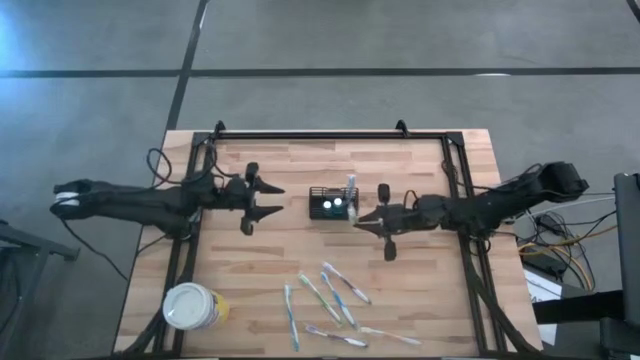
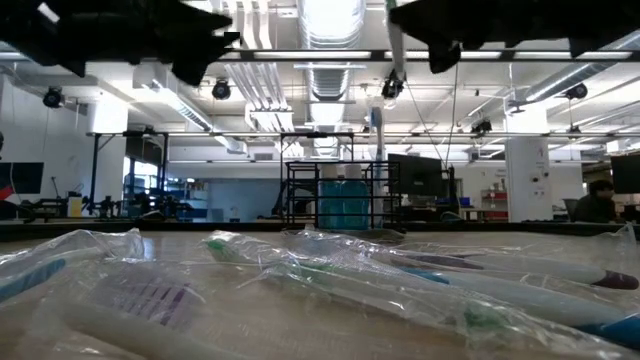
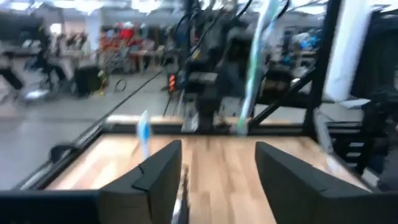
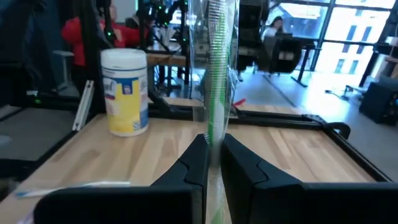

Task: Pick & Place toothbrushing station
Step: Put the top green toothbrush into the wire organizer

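Observation:
The toothbrushing station [image 1: 332,204], a small black slatted holder, stands on the table's middle with one toothbrush and two bottles upright in it; it also shows in the low view [image 2: 340,196]. My right gripper [image 1: 362,220] is just right of the holder and above table height, shut on a toothbrush in a clear wrapper [image 4: 216,74]. My left gripper [image 1: 268,200] is open and empty, left of the holder; its fingers show apart in the left wrist view [image 3: 217,171]. My right gripper pinches the wrapped toothbrush's shaft [image 4: 215,134] between its two fingers. The fingers come level from the table's right and lie across the brush. The brush stands about upright, lifted clear of the table [image 2: 394,45].
Several wrapped toothbrushes [image 1: 330,300] lie loose on the table's near middle, close in the low view [image 2: 420,290]. A round white tub with a white lid [image 1: 192,306] stands at the near left. A black frame [image 1: 330,134] runs along the table's far and side edges.

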Available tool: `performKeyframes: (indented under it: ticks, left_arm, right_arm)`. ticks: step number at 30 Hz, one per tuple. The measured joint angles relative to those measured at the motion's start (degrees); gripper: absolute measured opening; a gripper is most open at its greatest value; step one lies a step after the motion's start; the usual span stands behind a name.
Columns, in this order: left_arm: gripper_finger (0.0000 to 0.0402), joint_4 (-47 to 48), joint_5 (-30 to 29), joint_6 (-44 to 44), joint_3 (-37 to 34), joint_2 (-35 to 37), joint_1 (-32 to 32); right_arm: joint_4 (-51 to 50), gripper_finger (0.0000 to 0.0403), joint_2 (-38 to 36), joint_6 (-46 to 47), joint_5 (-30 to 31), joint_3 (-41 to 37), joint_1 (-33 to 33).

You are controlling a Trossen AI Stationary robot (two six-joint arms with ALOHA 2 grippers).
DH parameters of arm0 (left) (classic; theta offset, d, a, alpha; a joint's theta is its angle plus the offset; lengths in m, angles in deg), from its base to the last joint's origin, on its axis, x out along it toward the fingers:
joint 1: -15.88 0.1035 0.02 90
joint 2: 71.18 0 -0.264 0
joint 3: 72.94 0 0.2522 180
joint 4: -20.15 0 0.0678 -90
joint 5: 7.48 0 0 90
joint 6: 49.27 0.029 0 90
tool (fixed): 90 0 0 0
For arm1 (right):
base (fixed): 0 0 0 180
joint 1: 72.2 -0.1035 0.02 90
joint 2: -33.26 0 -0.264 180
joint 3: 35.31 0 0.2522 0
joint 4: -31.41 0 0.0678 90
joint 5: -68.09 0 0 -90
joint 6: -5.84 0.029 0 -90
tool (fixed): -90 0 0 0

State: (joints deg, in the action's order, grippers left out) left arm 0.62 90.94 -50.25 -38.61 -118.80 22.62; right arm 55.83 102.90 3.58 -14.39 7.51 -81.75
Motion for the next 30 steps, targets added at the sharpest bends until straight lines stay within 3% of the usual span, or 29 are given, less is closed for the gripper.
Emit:
performKeyframes:
  ticks: [14, 18, 30]
  left_arm:
    - [0.0218, -1.6, 5.3, 2.95, 11.94, -13.94, -1.39]
    - [0.0218, -1.78, 6.05, 3.11, 14.74, -17.05, -1.72]
    - [0.0218, -1.94, 5.91, 2.85, 22.96, -25.63, -2.05]
  right_arm:
    - [-0.61, 0.0023, 14.54, -4.78, -1.18, 14.43, 5.05]
    - [-0.73, 0.0023, 15.88, -4.88, -4.38, 15.88, 6.73]
    - [-1.59, 0.0023, 15.86, -5.49, -4.6, 16.59, 7.5]
